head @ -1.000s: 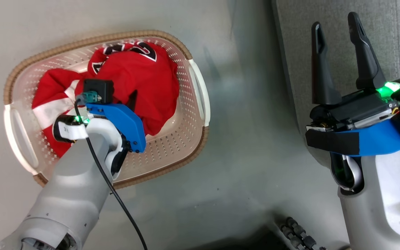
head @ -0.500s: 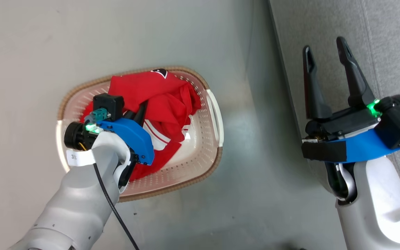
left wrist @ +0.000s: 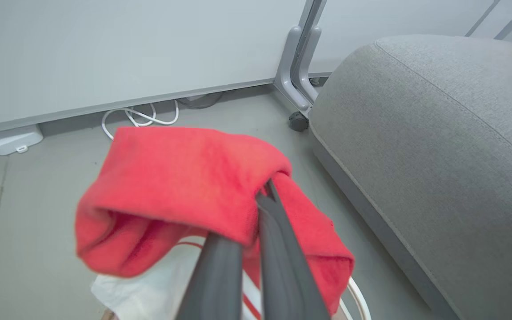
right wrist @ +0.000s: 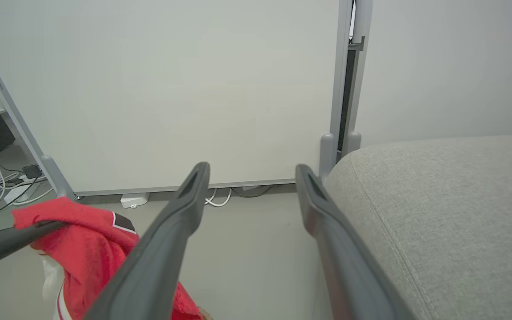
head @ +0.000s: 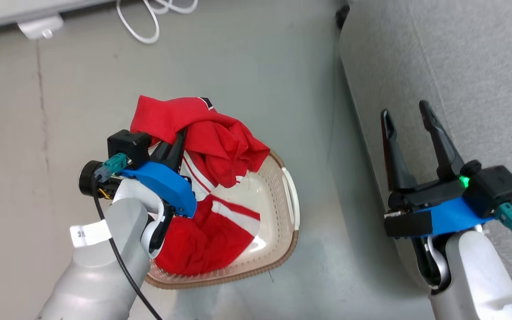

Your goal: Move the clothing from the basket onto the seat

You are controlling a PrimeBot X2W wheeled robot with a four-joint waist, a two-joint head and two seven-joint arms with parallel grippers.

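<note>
Head view: the left end effector (head: pixel 177 144) is clamped shut on the clothing (head: pixel 220 146), holding it bunched above the basket (head: pixel 289 240), probably to clear the rim, though lower folds trail inside. To its right, floor (head: pixel 318 133) gives swing room before the seat (head: pixel 451 66) edge, where the right end effector (head: pixel 405 109) hovers with jaws wide and empty.

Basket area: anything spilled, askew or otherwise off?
Nothing spilled or damaged. Only oddity: the clothing is half out, one bunch pinched in the shut left gripper above the basket, the rest lying inside. A loose white cable lies on the floor beyond it.
</note>
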